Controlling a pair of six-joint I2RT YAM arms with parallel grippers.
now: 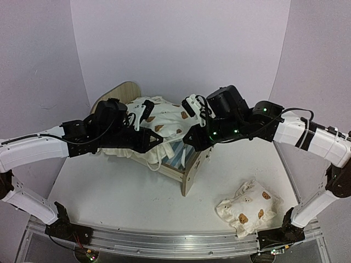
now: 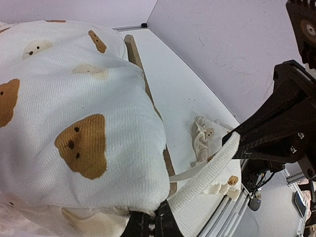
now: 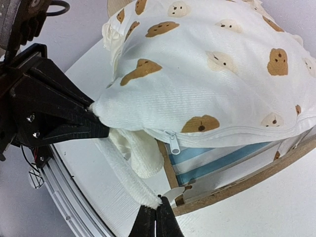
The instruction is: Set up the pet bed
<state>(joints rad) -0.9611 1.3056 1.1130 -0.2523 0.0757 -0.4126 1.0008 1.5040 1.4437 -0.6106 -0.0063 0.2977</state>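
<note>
**A:** So, where does the pet bed (image 1: pixel 191 174) stand?

**B:** Between my two arms, footboard toward my bases. I reckon everything else from it.

**A:** And the bedding?

**B:** The big bear-print cushion (image 1: pixel 162 121) lies heaped on top of the bed. It bulges over the side rail and is not seated in the frame. The bed's striped base (image 3: pixel 217 158) shows bare under it at the footboard end. The small pillow (image 1: pixel 247 211) lies off the bed, well apart, past the footboard on my right.

**A:** What have your claws got?

**B:** Both are pinched fully together. My left claw (image 2: pixel 155 219) grips the cushion's corner, just outside the bed's side rail. My right claw (image 3: pixel 157 207) has the free end of the ribbed strip (image 3: pixel 126 173) that runs from that corner. The strip is drawn out between the two claws beside the footboard.

**A:** Which step is that?

**B:** Bedding the cushion, I judge. The pillow is not yet placed.

**A:** And next?

**B:** Both claws should carry that corner in over the rail together and lower it until the cushion lies flat inside the frame. The strip must stay clear of the wood, and only then do I let go.
</note>
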